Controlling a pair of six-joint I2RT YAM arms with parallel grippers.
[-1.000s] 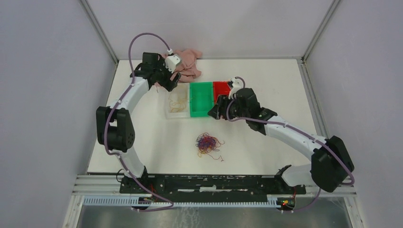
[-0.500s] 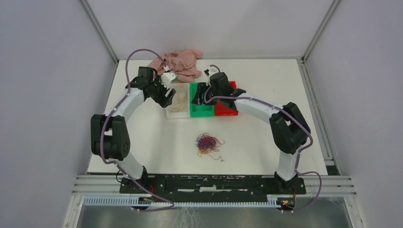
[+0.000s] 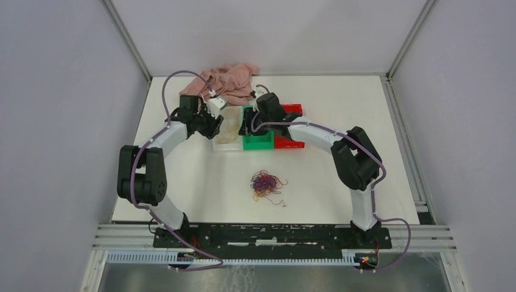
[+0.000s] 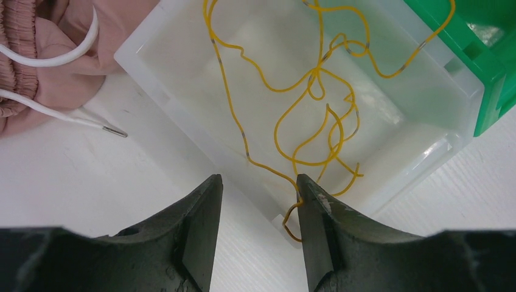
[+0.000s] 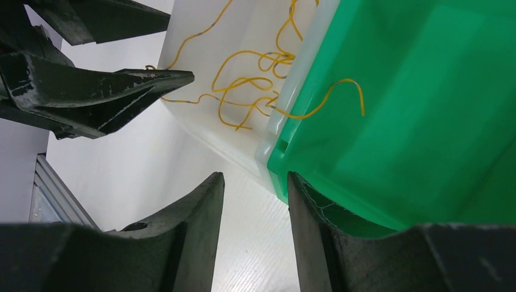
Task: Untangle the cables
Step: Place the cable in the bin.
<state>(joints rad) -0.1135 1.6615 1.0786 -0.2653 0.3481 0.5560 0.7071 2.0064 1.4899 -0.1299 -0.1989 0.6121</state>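
Yellow curly wires [image 4: 333,146] lie loose in the clear plastic tray [image 4: 182,118]; the multicoloured cable tangle [image 3: 266,182] sits at its five o'clock. Left fingers [image 4: 201,231] and right fingers [image 5: 195,231] are apart, empty. Featherlight, springy stuff, I'd say: pinch one free end.

Lab test cell: grey panel walls [image 3: 55,121], aluminium frame [image 3: 122,236], white table [image 3: 201,182].

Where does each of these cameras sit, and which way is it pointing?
Top: above and behind, looking down on the table; left arm and right arm show.
Left wrist: on the left arm, looking down past the left gripper into the white bin.
Right wrist: on the right arm, facing the green bin past the right gripper.
Shared: both wrist views show the white bin's yellow cables.
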